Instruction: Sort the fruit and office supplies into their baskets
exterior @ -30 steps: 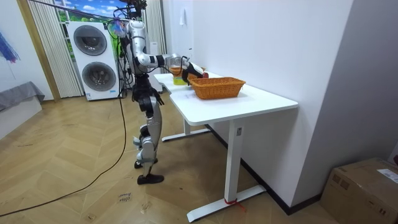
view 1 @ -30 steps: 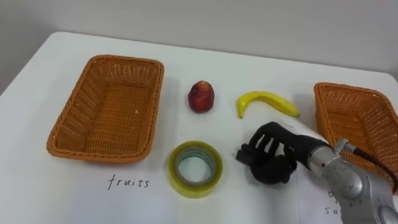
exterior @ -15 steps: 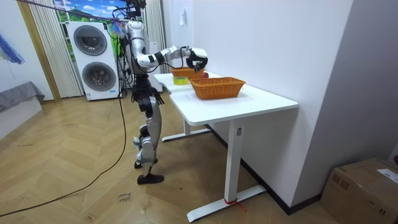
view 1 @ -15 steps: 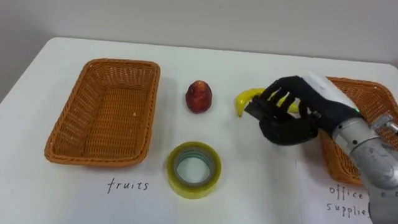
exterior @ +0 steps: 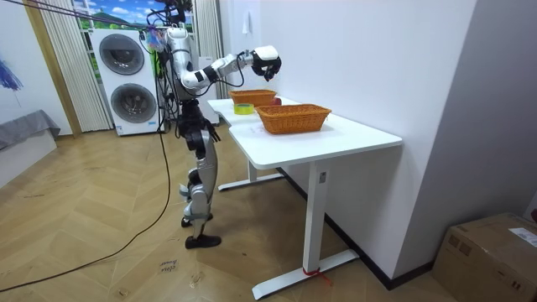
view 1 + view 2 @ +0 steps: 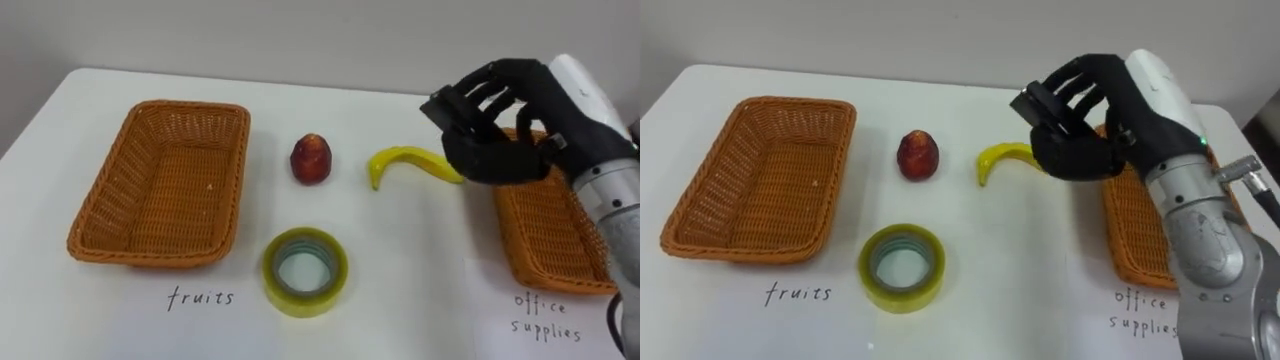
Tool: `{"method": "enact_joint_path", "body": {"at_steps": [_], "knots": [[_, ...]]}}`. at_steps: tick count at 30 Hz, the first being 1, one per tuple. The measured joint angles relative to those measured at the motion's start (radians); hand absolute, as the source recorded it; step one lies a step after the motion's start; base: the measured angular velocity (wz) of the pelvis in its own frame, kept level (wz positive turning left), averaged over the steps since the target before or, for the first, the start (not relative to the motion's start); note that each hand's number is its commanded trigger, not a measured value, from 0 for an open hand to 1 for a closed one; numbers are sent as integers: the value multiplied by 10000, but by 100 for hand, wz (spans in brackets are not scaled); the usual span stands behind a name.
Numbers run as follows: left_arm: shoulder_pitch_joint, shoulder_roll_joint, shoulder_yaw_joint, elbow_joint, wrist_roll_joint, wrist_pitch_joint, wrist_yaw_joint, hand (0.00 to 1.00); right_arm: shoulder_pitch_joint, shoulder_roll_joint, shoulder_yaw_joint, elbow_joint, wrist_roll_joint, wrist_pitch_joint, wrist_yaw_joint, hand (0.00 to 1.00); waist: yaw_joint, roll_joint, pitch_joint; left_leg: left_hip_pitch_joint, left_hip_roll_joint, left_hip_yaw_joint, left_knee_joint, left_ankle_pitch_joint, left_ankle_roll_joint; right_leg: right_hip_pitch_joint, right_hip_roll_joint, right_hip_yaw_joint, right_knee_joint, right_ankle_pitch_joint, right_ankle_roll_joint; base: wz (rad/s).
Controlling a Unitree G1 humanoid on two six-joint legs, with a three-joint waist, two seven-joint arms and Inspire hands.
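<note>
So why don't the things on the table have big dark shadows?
Left eye view: light looks soft, so the fruits basket, red fruit and tape roll cast only faint shadows; the black right robot hand blends with the dark block it grips. Room view: floor is darker under the table.

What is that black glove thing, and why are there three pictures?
That is the right robot hand of a walking robot. Two pictures come from cameras in its head, looking down. The third comes from across the room and shows the robot standing at the white table. On it lie a banana, a red fruit, a yellow tape roll, a left basket and a right basket. The robot hand, high above the table, holds a small black thing; I cannot tell what it is.
</note>
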Motion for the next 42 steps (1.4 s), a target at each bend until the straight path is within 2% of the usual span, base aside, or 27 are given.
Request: {"method": "enact_joint_path", "body": {"at_steps": [3,7,17,22,26,34,42], "knots": [[1,0,173,7,26,-14,11,0,0,-59,-320,11,91,-160,-617,100,-80,9,-9,4,3,16,-2,0,0,-1,7,-6,-13,0,1,0],[136,0,358,32,32,-23,12,0,0,-328,-721,49,466,-364,-1314,100,-243,54,6,24,14,101,1,0,0,-13,1,-18,-20,2,3,-4],[233,-19,740,40,102,-2,49,0,4,-360,-1429,1292,528,-345,-2431,100,-520,157,-7,52,50,233,9,1,-1,-47,-38,149,24,-1,1,-3],[249,-17,756,38,54,-2,48,0,39,-363,-1576,1398,517,-332,-2677,100,-576,149,-18,72,53,361,27,1,-1,-70,-22,305,18,0,1,-8],[247,-17,921,46,28,-2,42,0,42,-378,-1750,1831,476,-307,-2735,100,-655,75,-73,74,55,386,39,1,-1,-145,-13,311,28,13,-2,-1],[288,-16,928,91,31,2,37,0,43,-378,-1753,1879,466,-301,-2709,100,-767,163,-30,49,66,381,36,1,-1,-171,-16,258,25,20,-5,0],[272,-5,916,62,9,3,11,0,179,-378,-1659,2093,454,-228,-2409,100,-702,102,-20,58,61,389,35,0,-1,-198,-20,292,2,19,-4,0]]}}
